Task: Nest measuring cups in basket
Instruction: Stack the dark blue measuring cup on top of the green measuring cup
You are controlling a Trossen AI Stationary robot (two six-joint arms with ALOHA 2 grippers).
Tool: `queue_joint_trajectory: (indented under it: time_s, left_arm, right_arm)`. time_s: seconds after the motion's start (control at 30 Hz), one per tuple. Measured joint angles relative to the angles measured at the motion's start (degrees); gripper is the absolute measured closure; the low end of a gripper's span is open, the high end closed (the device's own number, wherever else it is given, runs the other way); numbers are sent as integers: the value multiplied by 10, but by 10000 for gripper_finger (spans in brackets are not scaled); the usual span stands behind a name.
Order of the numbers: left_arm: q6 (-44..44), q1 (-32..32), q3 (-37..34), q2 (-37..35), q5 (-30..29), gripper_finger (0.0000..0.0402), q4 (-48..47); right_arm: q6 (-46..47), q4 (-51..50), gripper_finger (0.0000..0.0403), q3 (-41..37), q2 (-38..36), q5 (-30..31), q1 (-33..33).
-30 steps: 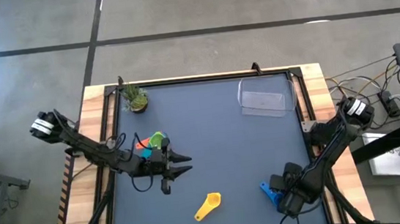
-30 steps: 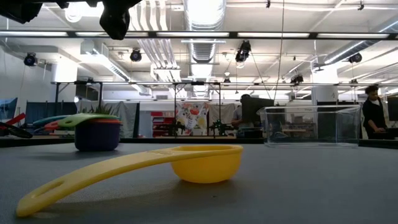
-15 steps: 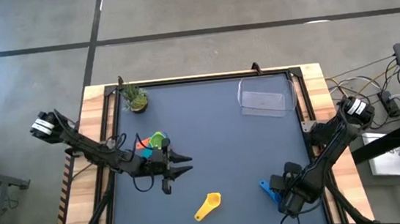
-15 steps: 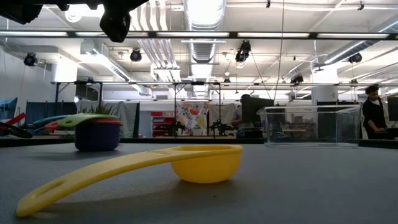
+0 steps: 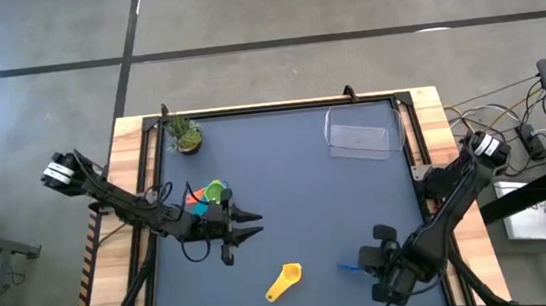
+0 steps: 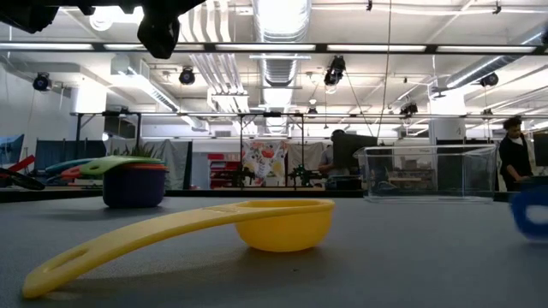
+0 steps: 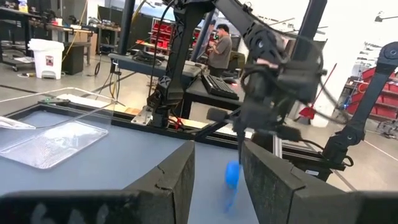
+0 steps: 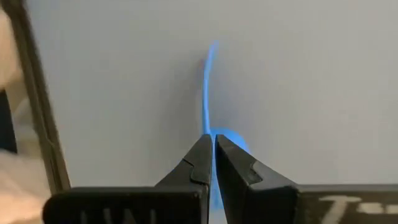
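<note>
My right gripper [image 5: 363, 263] is shut on the blue measuring cup [image 7: 231, 176] near the table's front right and holds it off the table. The yellow cup [image 5: 285, 280] lies near the front edge on its bowl and handle tip [image 6: 51, 278]. A nested stack of cups [image 5: 207, 194], with a purple bowl [image 6: 134, 188] at the bottom, sits at the left. My left gripper [image 5: 258, 224] hovers open beside that stack with nothing between its fingers. The clear basket [image 5: 359, 137] stands at the back right. My right gripper pinches the blue cup between its two fingers at the bowl end [image 8: 226, 138]. The fingers slant down from above. The cup is lifted clear and turned on edge, and its thin handle [image 8: 207, 81] reaches out past the fingertips and hangs below the bowl.
A small potted plant [image 5: 184, 133] stands in the back left corner. Black rails and wooden boards [image 5: 421, 129] frame the tabletop. Open blue-grey surface lies between the stack, the yellow cup and the basket. People stand far off in the room behind.
My right gripper has risen and shifted a little toward the table's left, tipping and rolling as it went. The blue cup, which lay flat on the table, is now lifted clear and turned on edge. It has come into the low view at the right edge.
</note>
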Motion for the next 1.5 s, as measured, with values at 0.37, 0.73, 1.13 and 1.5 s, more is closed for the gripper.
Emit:
queue_joint_trajectory:
  time_s: [0.37,0.73,1.13,1.5]
  left_arm:
    - [-1,0,0,0,0,286,-4]
    - [-1,0,0,0,0,286,-10]
    - [-6,0,0,0,0,286,-12]
    - [-12,0,0,1,0,286,-20]
  right_arm:
    - [-101,0,394,49,0,78,-55]
    - [-99,-9,393,42,0,7,-57]
    - [-33,-114,284,32,39,-12,-44]
    - [8,-81,244,-38,25,3,-41]
